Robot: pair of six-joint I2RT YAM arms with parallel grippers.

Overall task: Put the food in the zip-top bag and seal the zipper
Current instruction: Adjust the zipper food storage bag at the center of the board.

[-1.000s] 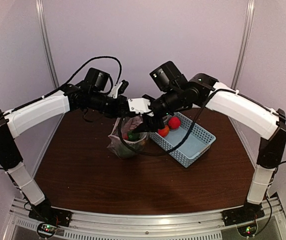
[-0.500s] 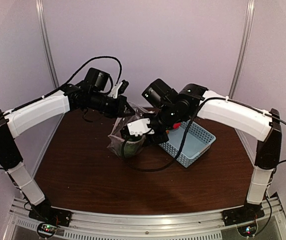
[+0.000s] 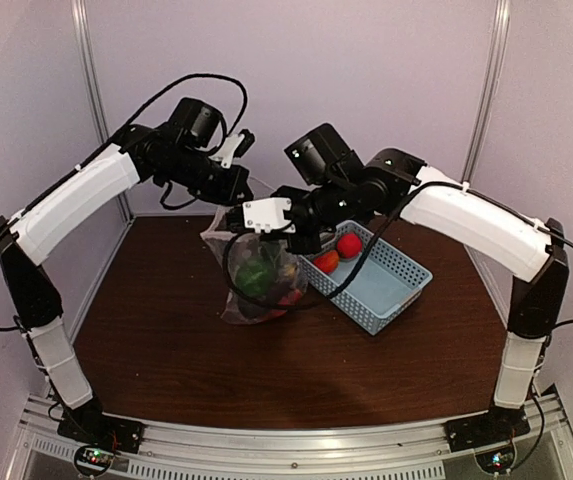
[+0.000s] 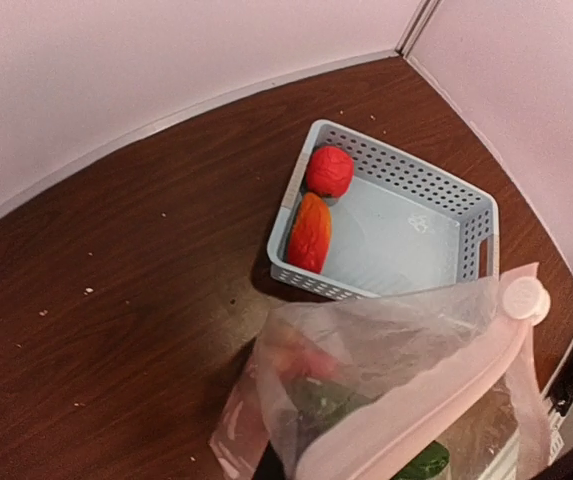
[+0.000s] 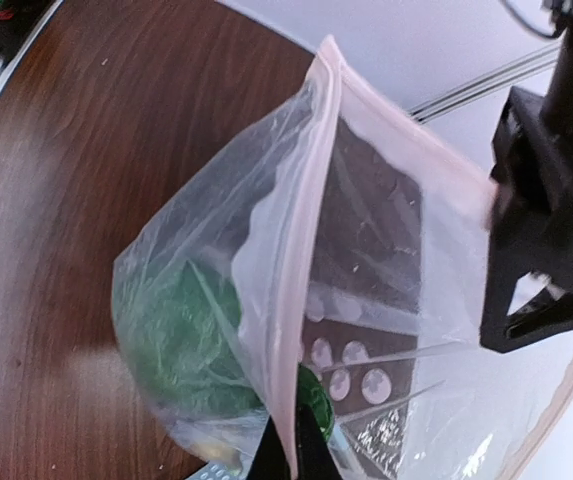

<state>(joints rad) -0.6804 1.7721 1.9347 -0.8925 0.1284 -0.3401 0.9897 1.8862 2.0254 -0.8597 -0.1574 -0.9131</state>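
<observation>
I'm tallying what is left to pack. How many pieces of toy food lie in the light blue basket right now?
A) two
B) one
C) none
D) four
A: the left wrist view shows just a round red piece and an orange-red piece lying together in one corner of the basket.

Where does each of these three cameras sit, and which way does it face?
Top external: high behind the bases, looking down on the table; both arms show, left gripper and right gripper at the zip-top bag.
Left wrist: above the bag, looking down into the basket; no fingers clear.
Right wrist: beside the bag, facing its zipper; own fingers pinch it.
Top and left wrist share the basket's red food.
</observation>
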